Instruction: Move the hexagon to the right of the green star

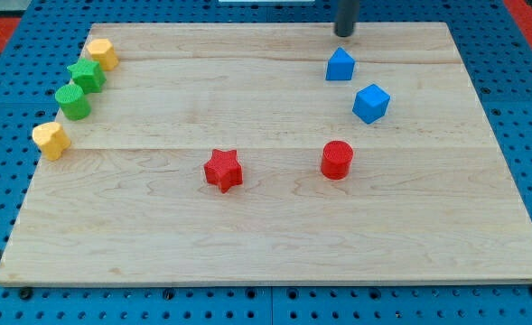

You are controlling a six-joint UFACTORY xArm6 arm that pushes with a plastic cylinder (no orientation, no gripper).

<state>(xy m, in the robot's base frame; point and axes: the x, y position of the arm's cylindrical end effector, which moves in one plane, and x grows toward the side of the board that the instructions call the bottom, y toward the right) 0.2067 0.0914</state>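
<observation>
Nearest the camera, a red plastic star block [222, 170] sits on the pale wooden table [275, 253], well below and to the view's left of my tip [344, 33]. A red cylinder block [336, 160] stands below the tip; a blue pointed block [340, 65] lies just beneath it, and a blue cube [370, 103] a little lower right. There are no fingers, just a bare rod holding nothing. Far to the tip's left, the yellow hexagon block [102, 53] touches the green star block [87, 76], upper right of it; a green cylinder [72, 101] and another yellow block [51, 140] follow below. I judge the approach not begun: the tip must cross leftward, get above the hexagon, then nudge it down beside the star's right.
</observation>
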